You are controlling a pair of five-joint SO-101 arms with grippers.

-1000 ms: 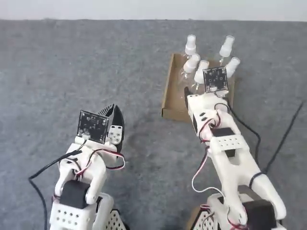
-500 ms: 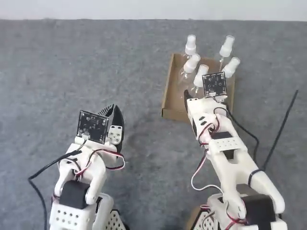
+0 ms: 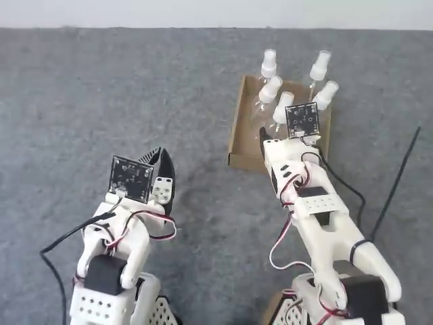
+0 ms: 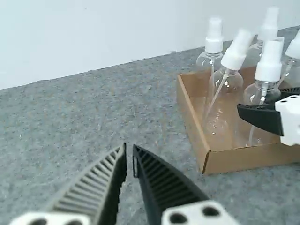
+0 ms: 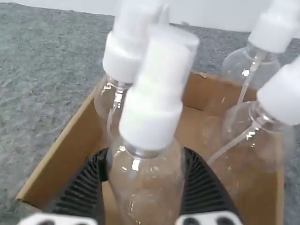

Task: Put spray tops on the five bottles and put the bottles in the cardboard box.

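The cardboard box [image 3: 235,128] lies on the grey carpet with several clear bottles standing in it, each with a white spray top. My right gripper [image 5: 145,159] reaches into the near end of the box [image 5: 61,164], shut on the nearest bottle [image 5: 147,187], one black finger pressed to each side; its spray top [image 3: 283,106] shows just beyond the wrist camera. The other bottles [image 3: 269,62] [image 3: 319,66] [image 3: 326,95] stand behind and beside it. My left gripper [image 4: 129,151] hangs shut and empty over bare carpet, well short of the box [image 4: 192,112].
Grey carpet [image 3: 101,88] stretches to the left of the box up to a white wall. A black cable [image 3: 399,183] runs along the right side of the right arm.
My right gripper has come down slightly, and the held bottle shifted with it. The left arm has not moved.
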